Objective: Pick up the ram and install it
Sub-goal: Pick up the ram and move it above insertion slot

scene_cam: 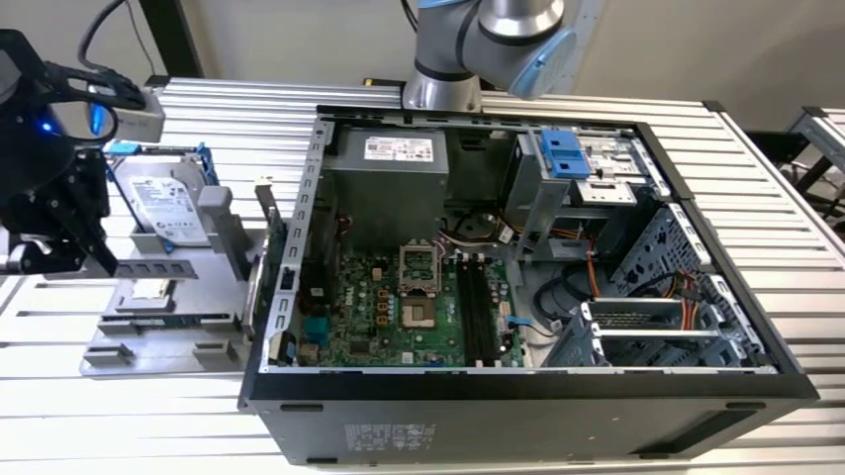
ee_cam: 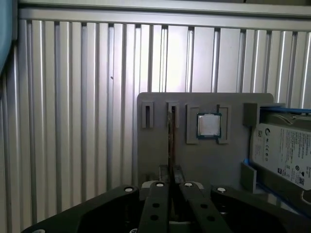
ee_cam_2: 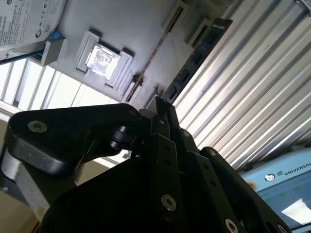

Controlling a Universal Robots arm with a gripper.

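One ram (scene_cam: 169, 320) stick lies edge-up in the grey parts holder (scene_cam: 158, 341) on the slatted table (scene_cam: 779, 208), at the exterior view's left, beside the open computer case (scene_cam: 528, 257). The gripper (scene_cam: 59, 233) hangs above the holder, pointing down, fingers (ee_cam: 167, 187) drawn narrow, nearly together, holding another ram stick. The hard drive (scene_cam: 165, 203) and square chip (ee_cam: 209, 125) sit alongside.

A ribbed aluminium table (scene_cam: 779, 198) of long parallel slats fills the scene. Behind the table rises a plain pale wall (scene_cam: 739, 49), with a dark upright post (scene_cam: 172, 40) before it.
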